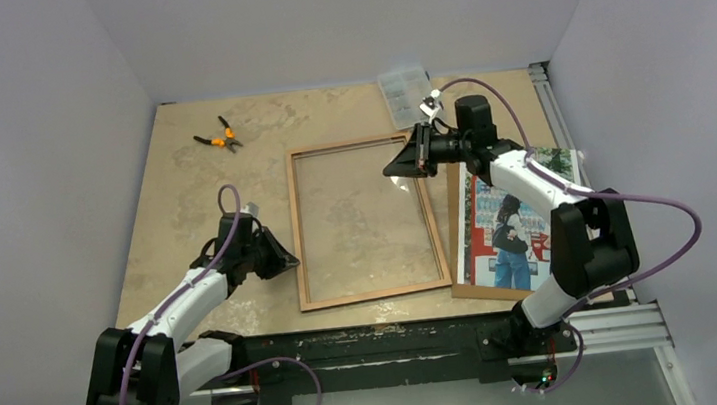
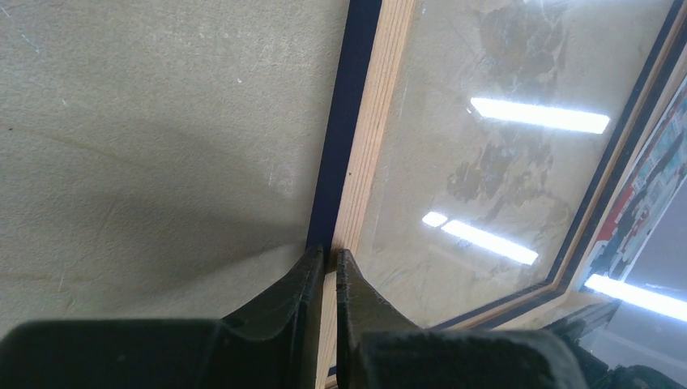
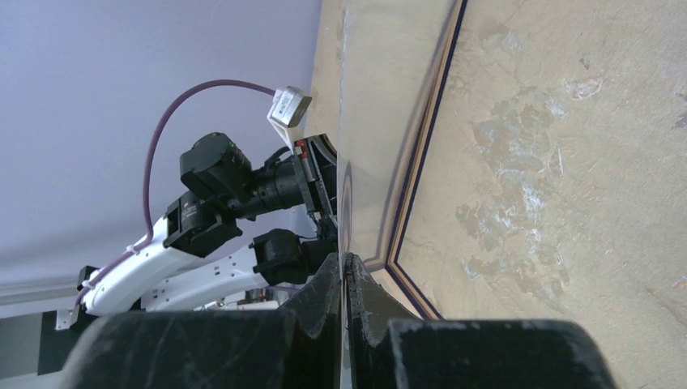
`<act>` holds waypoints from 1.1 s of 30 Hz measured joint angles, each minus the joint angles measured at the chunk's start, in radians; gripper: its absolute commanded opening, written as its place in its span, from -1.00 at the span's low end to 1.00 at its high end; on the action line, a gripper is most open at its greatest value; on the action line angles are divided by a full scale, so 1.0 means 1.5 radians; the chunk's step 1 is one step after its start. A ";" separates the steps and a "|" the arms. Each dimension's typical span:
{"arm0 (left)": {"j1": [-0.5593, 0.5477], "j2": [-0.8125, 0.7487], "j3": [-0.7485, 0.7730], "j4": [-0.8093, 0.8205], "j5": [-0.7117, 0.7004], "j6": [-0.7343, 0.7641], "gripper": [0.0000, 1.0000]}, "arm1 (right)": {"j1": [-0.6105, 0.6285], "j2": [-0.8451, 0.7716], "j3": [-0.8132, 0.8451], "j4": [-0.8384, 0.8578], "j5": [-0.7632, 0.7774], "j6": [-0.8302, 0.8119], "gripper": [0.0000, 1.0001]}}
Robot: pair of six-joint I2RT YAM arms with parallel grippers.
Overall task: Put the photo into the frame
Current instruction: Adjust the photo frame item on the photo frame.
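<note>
Top external view: photo [image 1: 513, 231] lies just right of frame [image 1: 374, 294], long axes parallel, nearer right jaws, clenched on clear pane [image 3: 377, 146]; left jaws press frame's rail.

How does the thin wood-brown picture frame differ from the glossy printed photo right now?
The wood-brown picture frame lies mid-table, see-through, its rail pressed by the left gripper; the glossy printed photo lies to the right on a brown board, colourful and ungripped. Both are rectangular.
</note>
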 measured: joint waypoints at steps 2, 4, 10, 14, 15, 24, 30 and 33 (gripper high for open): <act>0.000 0.000 0.000 0.000 0.000 0.000 -0.84 | 0.002 0.006 -0.001 0.009 0.001 0.002 -1.00; 0.000 0.000 0.001 -0.001 -0.001 0.000 -0.84 | 0.003 0.011 -0.006 0.018 0.001 0.005 -1.00; 0.000 0.000 0.001 -0.001 -0.001 0.000 -0.85 | 0.004 0.017 -0.016 0.037 0.001 0.013 -1.00; 0.000 0.000 0.002 -0.002 -0.001 0.001 -0.85 | 0.004 0.025 -0.018 0.044 -0.002 0.011 -1.00; 0.000 0.001 0.002 -0.002 -0.001 0.001 -0.85 | 0.003 0.029 -0.019 0.044 -0.002 0.011 -1.00; 0.000 0.006 0.008 -0.008 -0.002 0.006 -0.86 | 0.003 0.040 -0.020 0.027 -0.002 -0.028 -1.00; 0.000 0.008 0.011 -0.012 -0.003 0.007 -0.87 | 0.001 0.054 -0.036 0.022 0.006 -0.052 -1.00; 0.000 0.008 0.011 -0.013 -0.003 0.007 -0.87 | -0.003 0.060 -0.040 0.005 0.021 -0.069 -1.00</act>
